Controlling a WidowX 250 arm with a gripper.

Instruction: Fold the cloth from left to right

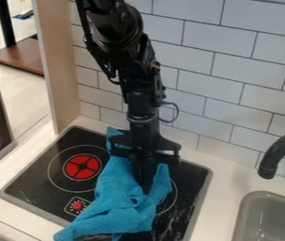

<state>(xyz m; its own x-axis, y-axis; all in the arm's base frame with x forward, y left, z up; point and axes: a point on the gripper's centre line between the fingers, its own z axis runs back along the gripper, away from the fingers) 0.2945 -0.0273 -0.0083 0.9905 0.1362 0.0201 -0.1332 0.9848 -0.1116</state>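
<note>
Beside the marked dial (pixel 78 205), blue cloth (pixel 122 209).

Arm (pixel 116 33) cut off by top edge. Gripper (pixel 146 186) hides part of cloth (pixel 119 209). 2nd burner (pixel 175 192) mostly under cloth, only a bit of ring out. Faucet (pixel 282 150) cut off at right, sink (pixel 239 214) at 2 edges, right and bottom. Dial (pixel 77 205) markings too small to read. Dark thing (pixel 94 237) at bottom edge, partly cut off, can't tell what. Blue item (pixel 24 15) top left, too small to identify.
</note>
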